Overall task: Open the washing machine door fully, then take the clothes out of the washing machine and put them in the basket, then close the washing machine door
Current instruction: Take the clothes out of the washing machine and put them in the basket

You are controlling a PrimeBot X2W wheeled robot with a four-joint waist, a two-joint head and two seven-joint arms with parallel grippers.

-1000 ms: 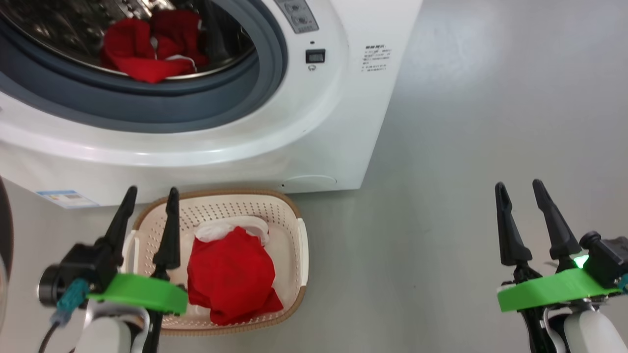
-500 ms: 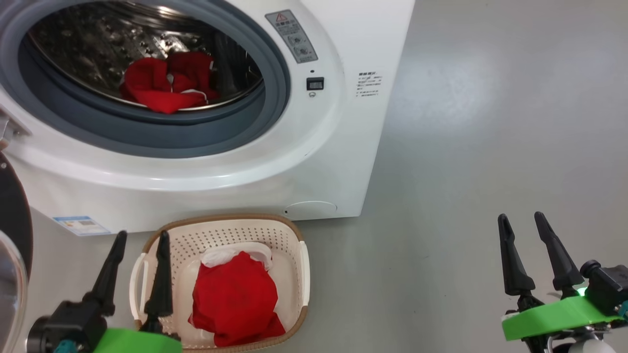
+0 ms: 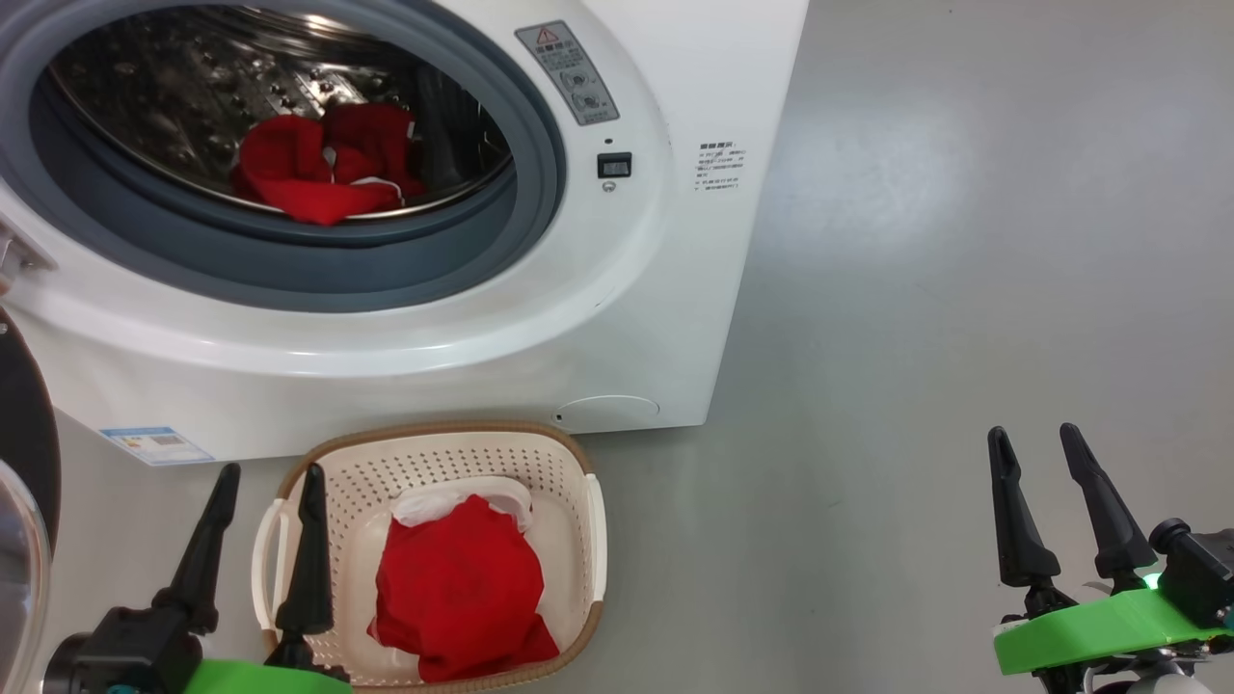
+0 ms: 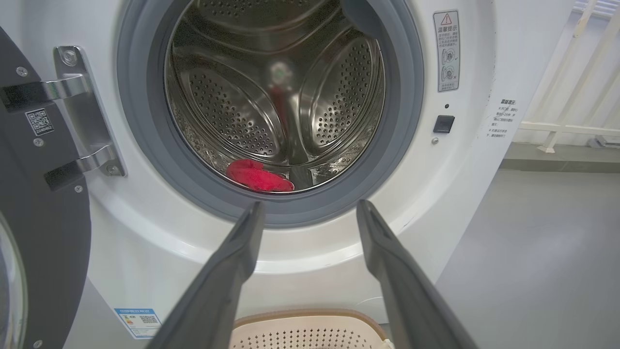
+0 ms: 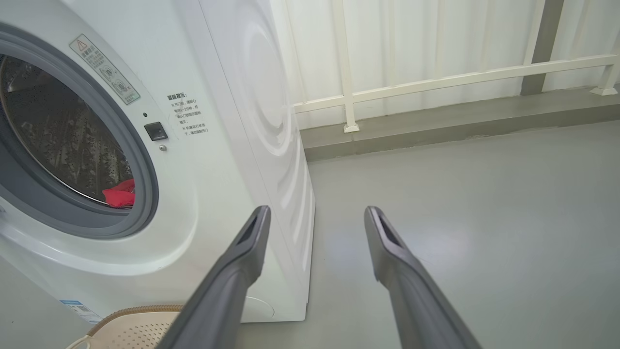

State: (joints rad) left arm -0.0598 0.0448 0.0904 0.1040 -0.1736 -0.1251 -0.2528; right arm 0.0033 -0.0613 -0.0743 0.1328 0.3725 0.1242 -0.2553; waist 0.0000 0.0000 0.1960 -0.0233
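The white washing machine [image 3: 627,289] stands with its drum exposed. Its black-ringed door [image 3: 24,453] is swung out at the far left, also seen in the left wrist view [image 4: 38,218]. Red clothes [image 3: 323,173] lie at the bottom of the steel drum. Another red garment [image 3: 463,588] with white trim lies in the cream basket [image 3: 434,439] on the floor before the machine. My left gripper [image 3: 271,470] is open and empty over the basket's left end. My right gripper [image 3: 1033,432] is open and empty above bare floor, far to the right.
Grey floor [image 3: 916,289] stretches to the right of the machine. In the right wrist view, a white railing [image 5: 436,82] and a low kerb run along the back wall behind it. The door's metal hinge [image 4: 82,111] sits left of the opening.
The whole picture has shifted down, so the camera has moved and more of the drum shows. Both grippers sit lower in the picture and stay open. The clothes and basket lie as before.
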